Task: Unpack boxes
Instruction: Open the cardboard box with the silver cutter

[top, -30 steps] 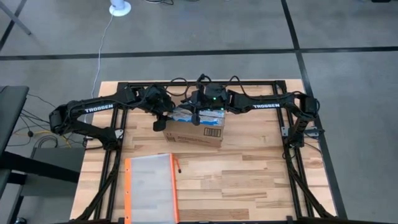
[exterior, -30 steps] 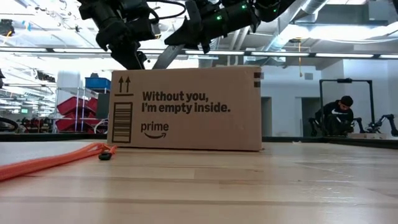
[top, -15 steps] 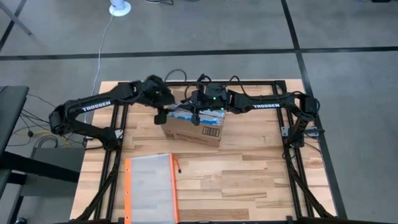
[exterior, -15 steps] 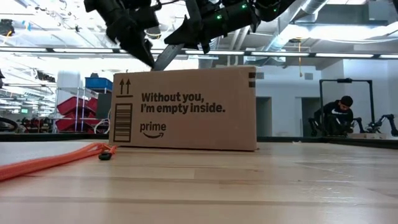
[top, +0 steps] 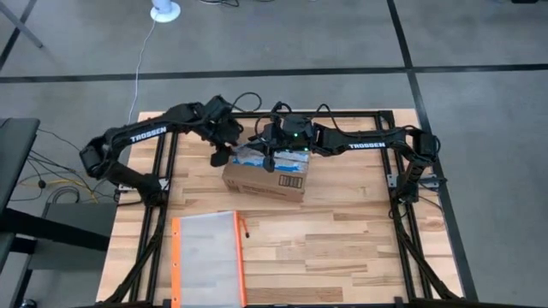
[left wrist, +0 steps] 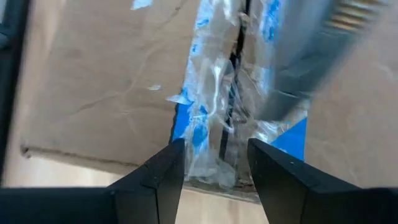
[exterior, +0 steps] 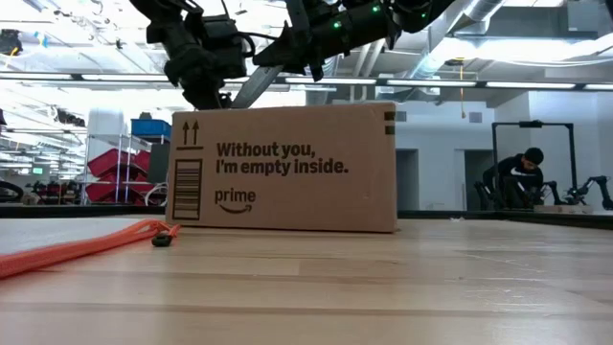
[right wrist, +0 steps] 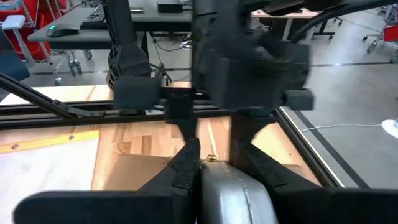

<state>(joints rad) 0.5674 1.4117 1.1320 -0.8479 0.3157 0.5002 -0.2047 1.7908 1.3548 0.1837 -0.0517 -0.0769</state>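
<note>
High view: a brown corrugated cardboard shipping box point(top: 267, 177) sits on the pale wooden slat table point(top: 342, 239), a little toward 12 o'clock of the table's middle. Its top seam carries wrinkled blue-and-white printed tape point(top: 261, 158), and a barcode label shows near its 3 o'clock top corner. The left gripper point(top: 222, 156) hangs over the box's 9 o'clock end, right at the end of the taped seam. The right gripper point(top: 272, 161) reaches in from 3 o'clock and rests over the middle of the taped top.

The left wrist view shows the left gripper's 2 dark fingers point(left wrist: 163, 171) moderately parted, straddling the glossy, crinkled tape where the flaps meet in a dark slit; they enclose nothing. A blurred grey metallic object crosses the seam beyond them.

In the right wrist view, the right gripper point(right wrist: 214, 163) has its 2 fingers closed narrowly around a smooth, rounded grey metal piece point(right wrist: 233, 190), whose kind I cannot tell.

The low view shows the box's flat long side printed in black with "Without you, I'm empty inside.", "prime", 2 upward arrows and a striped barcode. A flat clear pouch with an orange edge point(top: 208, 259) lies on the table at 7 o'clock of the box, a small gap away. A person point(exterior: 512, 182) is in the room beyond the table.
</note>
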